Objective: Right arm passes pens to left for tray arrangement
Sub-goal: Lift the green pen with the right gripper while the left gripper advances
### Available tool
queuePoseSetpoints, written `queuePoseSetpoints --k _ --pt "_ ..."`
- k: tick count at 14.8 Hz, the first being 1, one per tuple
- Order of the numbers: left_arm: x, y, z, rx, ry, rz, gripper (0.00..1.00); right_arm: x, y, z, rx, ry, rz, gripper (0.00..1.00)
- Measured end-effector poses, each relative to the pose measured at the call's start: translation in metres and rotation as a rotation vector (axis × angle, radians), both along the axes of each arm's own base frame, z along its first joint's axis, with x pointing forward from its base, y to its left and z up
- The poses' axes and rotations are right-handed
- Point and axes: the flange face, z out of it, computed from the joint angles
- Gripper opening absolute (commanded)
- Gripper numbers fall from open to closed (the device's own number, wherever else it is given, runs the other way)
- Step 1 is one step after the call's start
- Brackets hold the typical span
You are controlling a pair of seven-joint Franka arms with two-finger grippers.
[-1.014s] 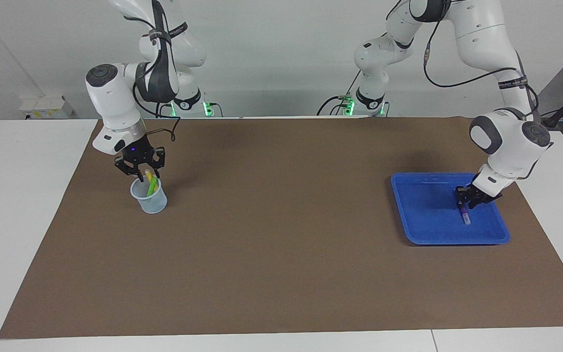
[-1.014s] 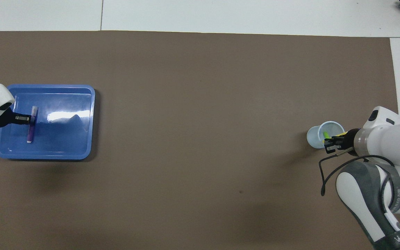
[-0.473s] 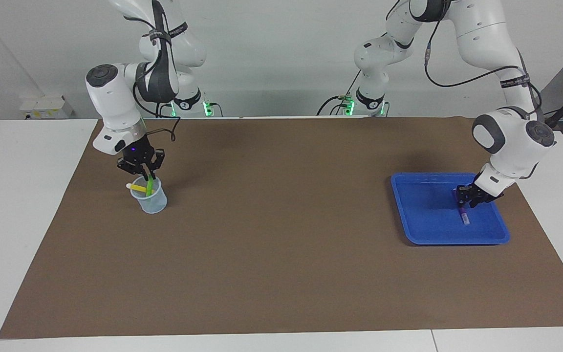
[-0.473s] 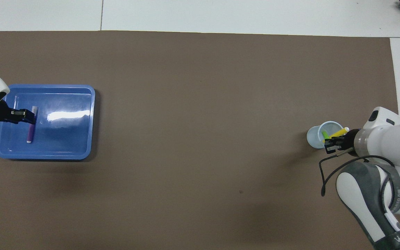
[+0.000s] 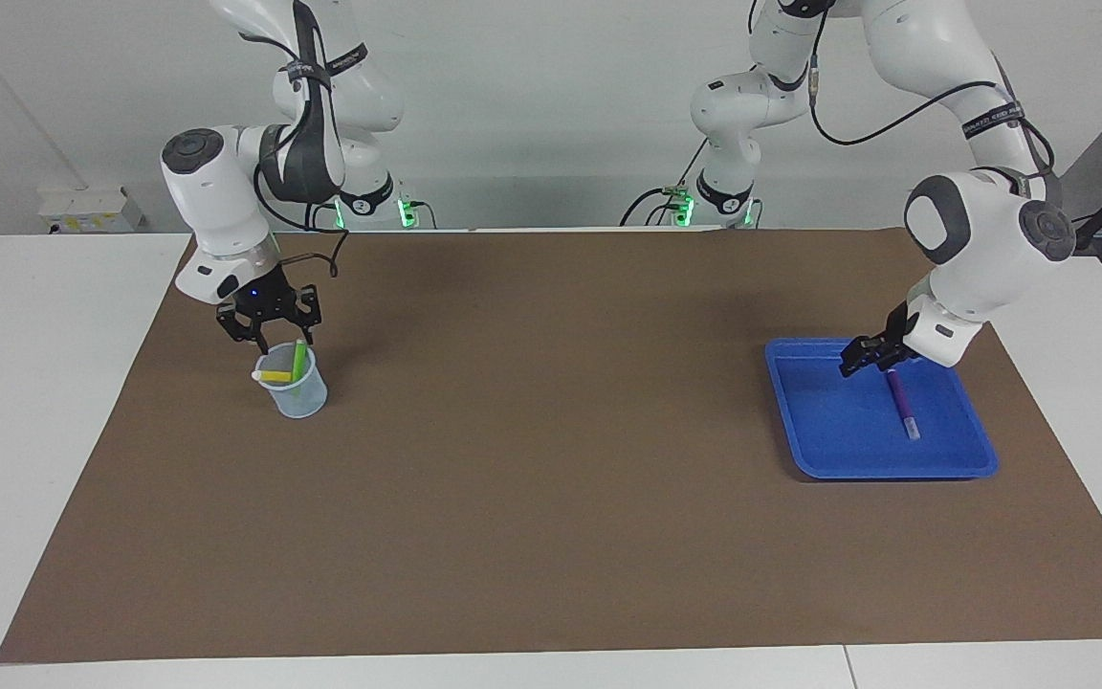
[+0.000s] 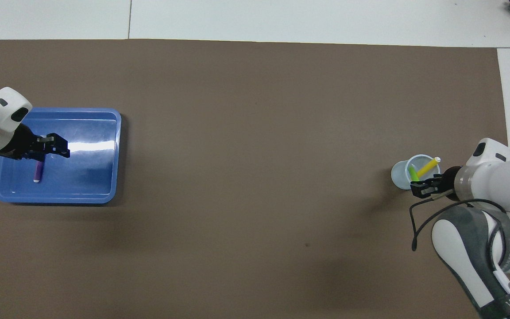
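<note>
Over the blue tray [image 5: 943, 466], my left fingers [image 5: 865, 356] hang released above the purple pen [image 5: 902, 405]; my right fingers [image 5: 269, 328] hover released over the cup [image 5: 295, 392].

Purple pen [image 5: 902, 405] in blue tray [image 5: 828, 440], yellow pen [image 5: 274, 376] and green pen [image 5: 297, 359] in cup [image 5: 297, 397]

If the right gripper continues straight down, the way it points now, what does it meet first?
Most likely the green pen standing in the translucent cup, or the cup's rim. The right gripper hangs just above the cup, pointing down. The yellow pen lies across the rim, so it might be touched first; depth is unclear.
</note>
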Motion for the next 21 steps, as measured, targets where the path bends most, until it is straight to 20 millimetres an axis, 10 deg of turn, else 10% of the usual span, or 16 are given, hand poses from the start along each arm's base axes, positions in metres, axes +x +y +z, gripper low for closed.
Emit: queuePoseSetpoints --k 4,11,21 --pt "-0.017 -0.043 0.037 -0.049 0.026 0.105 0.85 0.000 0.000 0.000 0.000 0.000 0.001 0.33" --pt "-0.033 -0.080 0.067 -0.048 0.036 0.173 0.93 -0.001 0.002 0.002 -0.002 -0.005 0.004 0.00" --pt "-0.074 -0.203 0.087 0.007 0.101 0.366 1.00 0.001 0.007 0.008 -0.001 0.020 0.016 0.00"
